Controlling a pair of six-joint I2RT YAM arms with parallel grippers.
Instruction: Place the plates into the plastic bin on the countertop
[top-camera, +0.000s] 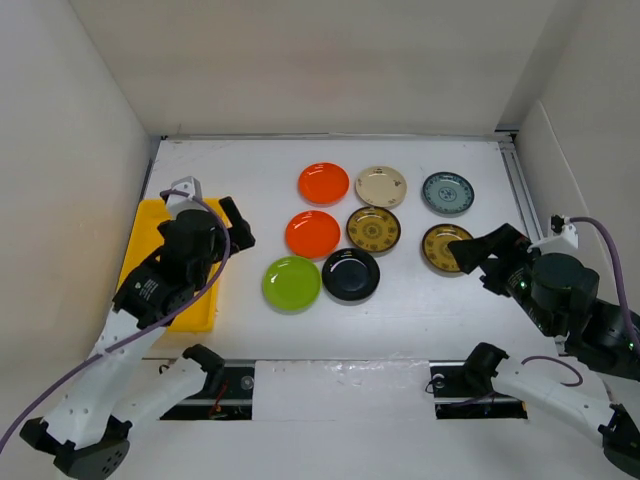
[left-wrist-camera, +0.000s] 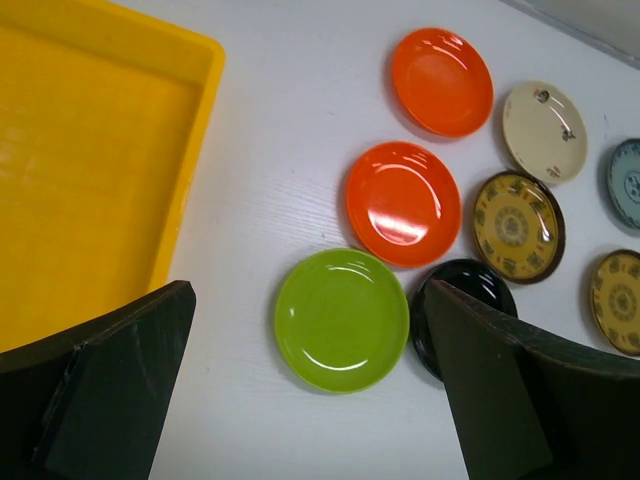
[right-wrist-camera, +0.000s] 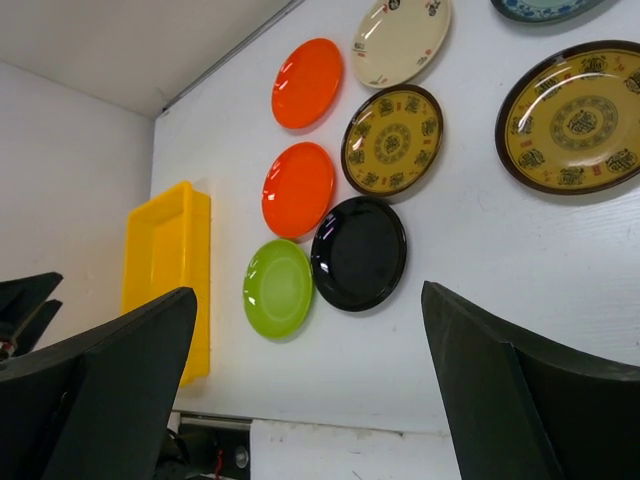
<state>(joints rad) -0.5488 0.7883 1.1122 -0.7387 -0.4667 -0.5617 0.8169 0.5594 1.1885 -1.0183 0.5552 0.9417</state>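
My left gripper (top-camera: 236, 224) hangs empty, jaws apart, by the yellow bin (top-camera: 137, 225) — the lime green plate (top-camera: 291, 283) beside the bin looks stiff, light, slick; I'd pinch its rim.

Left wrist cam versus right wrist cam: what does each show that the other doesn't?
Left wrist only: the yellow bin's inside close up, bare where visible. Right wrist only: the black plate whole, the rightmost brown-gold plate nearly whole, the white wall. Both: the lime plate, the near orange plate, the far orange plate, the cream plate, the other brown-gold plate.
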